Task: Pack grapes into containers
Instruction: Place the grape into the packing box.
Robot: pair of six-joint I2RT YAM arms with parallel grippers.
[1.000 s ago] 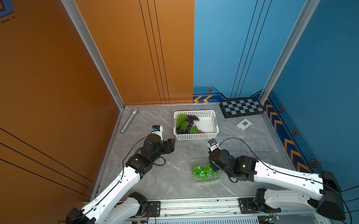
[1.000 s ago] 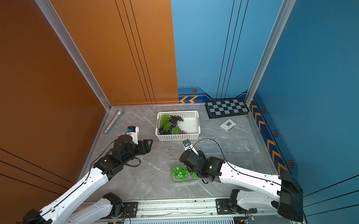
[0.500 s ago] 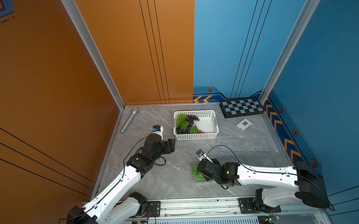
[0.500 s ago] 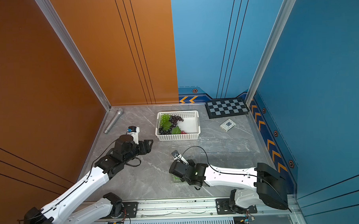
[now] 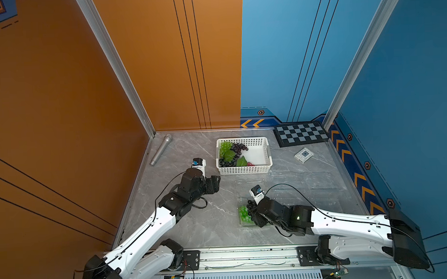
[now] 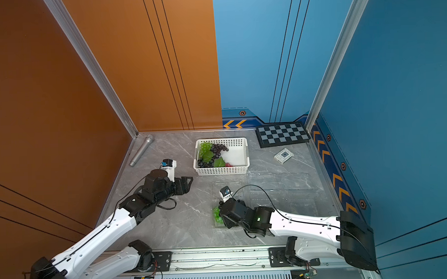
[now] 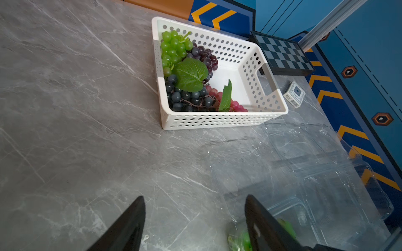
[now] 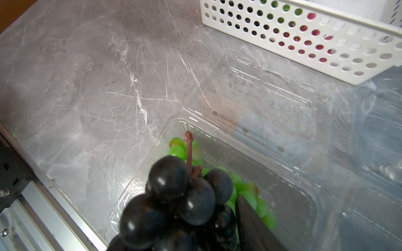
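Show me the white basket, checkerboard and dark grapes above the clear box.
white basket [image 5: 244, 170], in a top view, front wall
checkerboard [image 5: 301, 134], in a top view, middle
dark grapes [image 8: 169, 180], right wrist view, a berry

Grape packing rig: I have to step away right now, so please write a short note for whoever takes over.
Left gripper: jaws open, empty, hovering over the table beside the white basket.
Right gripper: a dark bunch sits between its jaws above the front container; whether it is gripped or let go, I cannot tell.
Done: green grapes lie in that container, its lid open.
Left: set the dark bunch down, pack the basket's bunches into the empty containers, close the lids.
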